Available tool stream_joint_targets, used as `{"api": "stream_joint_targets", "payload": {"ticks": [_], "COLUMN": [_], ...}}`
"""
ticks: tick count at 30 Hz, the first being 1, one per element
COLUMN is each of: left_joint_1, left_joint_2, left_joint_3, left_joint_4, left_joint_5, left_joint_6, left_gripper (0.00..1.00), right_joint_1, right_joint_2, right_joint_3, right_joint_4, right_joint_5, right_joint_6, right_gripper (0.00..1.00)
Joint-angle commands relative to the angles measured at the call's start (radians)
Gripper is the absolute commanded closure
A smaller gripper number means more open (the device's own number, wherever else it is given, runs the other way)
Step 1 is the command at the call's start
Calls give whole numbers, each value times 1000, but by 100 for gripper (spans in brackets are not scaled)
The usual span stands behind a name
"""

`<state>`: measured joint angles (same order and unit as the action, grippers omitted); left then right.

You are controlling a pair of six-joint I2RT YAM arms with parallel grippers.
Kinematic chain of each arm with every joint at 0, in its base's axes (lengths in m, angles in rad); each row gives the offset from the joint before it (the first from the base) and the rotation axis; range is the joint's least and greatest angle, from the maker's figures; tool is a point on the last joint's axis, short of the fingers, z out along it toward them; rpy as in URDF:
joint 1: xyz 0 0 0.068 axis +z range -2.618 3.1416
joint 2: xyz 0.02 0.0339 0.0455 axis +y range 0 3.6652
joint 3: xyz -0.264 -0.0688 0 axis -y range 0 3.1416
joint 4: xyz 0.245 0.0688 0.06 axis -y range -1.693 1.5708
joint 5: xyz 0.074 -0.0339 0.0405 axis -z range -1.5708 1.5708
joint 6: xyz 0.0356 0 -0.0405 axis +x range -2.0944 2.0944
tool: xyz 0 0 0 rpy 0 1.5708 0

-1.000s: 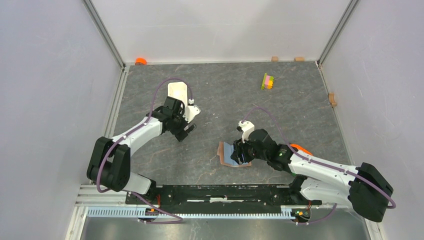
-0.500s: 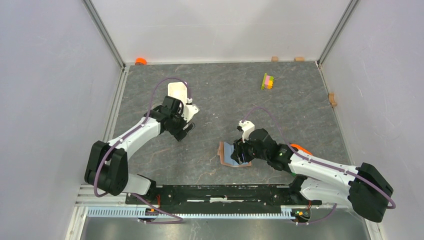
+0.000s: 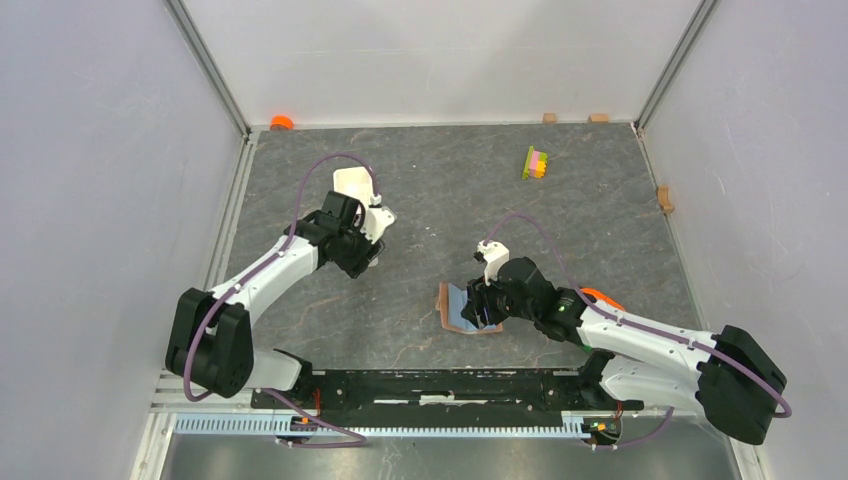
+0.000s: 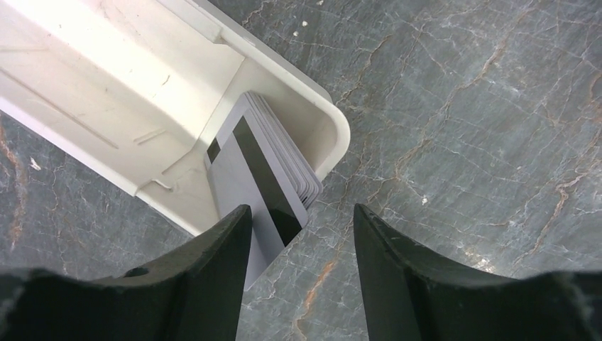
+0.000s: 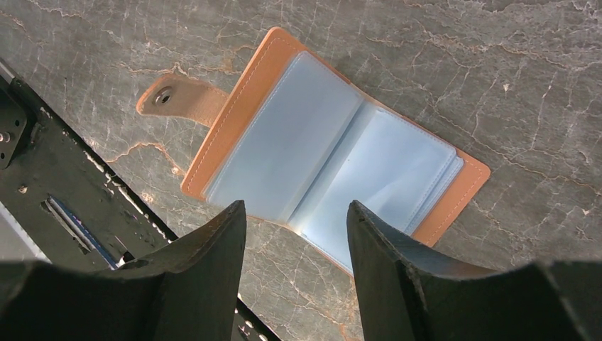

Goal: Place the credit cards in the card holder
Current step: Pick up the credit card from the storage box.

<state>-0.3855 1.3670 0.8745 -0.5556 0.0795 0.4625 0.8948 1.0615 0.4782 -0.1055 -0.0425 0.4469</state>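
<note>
While the right arm has not stirred over the last second, the left arm has lifted slightly and shifted a little to the left and brought the left gripper [image 4: 302, 211] in over the rounded corner of the white tray [image 4: 142, 85]. Its jaws, which stood wide a moment ago, have drawn in part of the way. They are not yet shut on anything: in the left wrist view bare stone shows between the two fingers, which stand apart with the lower edge of the credit cards [image 4: 266, 163] reaching down beside the left-hand one. The cards are a fanned stack leaning in that tray corner, the front one showing its dark stripe, well apart from the card holder [image 5: 334, 156]. The holder lies spread open on the table near the front edge, clear pockets facing up and snap tab folded out to one side. The right gripper [image 5: 294, 207] hangs low over it with jaws apart and nothing between them; whether its fingertips press on the leather I cannot tell. I judge the narrowing to be the start of a pinch on the front card, so the task is at the pick-up, and I can make out no card in the pockets. The risk is several cards lifting together, since they sit tight against each other
</note>
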Motion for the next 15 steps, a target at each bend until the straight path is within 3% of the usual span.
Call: {"api": "stream_joint_targets", "payload": {"ticks": [1,15], "left_joint_1": [2,3], "left_joint_2": [-13,-1], "left_joint_3": [51,82], "left_joint_4": [-45,-71], "left_joint_5": [4,-17], "left_joint_6": [-37,-52], "left_gripper": [41,60], "right_joint_1": [-5,-5], "right_joint_2": [-10,-10], "right_joint_3": [-1,-2], "right_joint_4": [41,38], "right_joint_5": [-1,1], "right_joint_6": [4,10], "right_gripper": [41,41]}}
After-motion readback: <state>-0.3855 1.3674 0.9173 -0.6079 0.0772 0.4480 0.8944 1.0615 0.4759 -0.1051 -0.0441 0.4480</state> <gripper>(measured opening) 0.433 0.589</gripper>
